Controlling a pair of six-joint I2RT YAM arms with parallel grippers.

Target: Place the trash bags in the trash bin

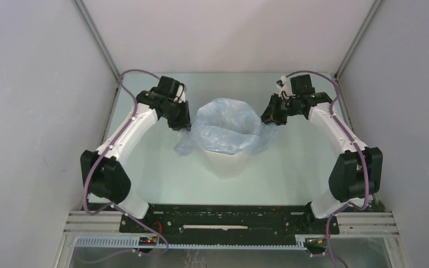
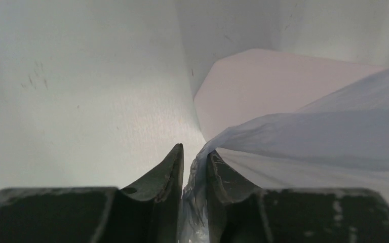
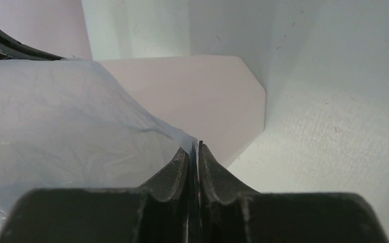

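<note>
Left hand (image 2: 195,149): narrowly parted, with a bunched fold of the trash bag (image 2: 324,126) wedged in the slit between dark, curved, matte fingers (image 2: 167,177). Holds that fold at the bag's left edge. Thin, translucent, pale-blue film, finely wrinkled near the tips, fanning out to the right as a smoother, taut sheet. Just beyond, a flat facet of the trash bin (image 2: 263,86), smooth hard plastic, white with a faint pink cast, sharp-angled at its edges.

Right hand (image 3: 193,147): almost closed, pinching the bag's opposite edge as a thin line of film between the same dark, scuffed fingertips. From there, crinkled see-through film spread leftward in front of another plain facet of the bin.

Seen from above: one hand at each side of the bin, close to its rim, with the bag stretched between them. Drapes over the many-sided rim, middle sagging into the opening, loose film puffed up at the back and spilling down outside at the left and right.

Bin upright near the middle of the desk (image 1: 162,178), tapering to a narrower base, between the two white arms. Desk surface pale, matte and finely grained, with faint scuff marks near the left hand.
</note>
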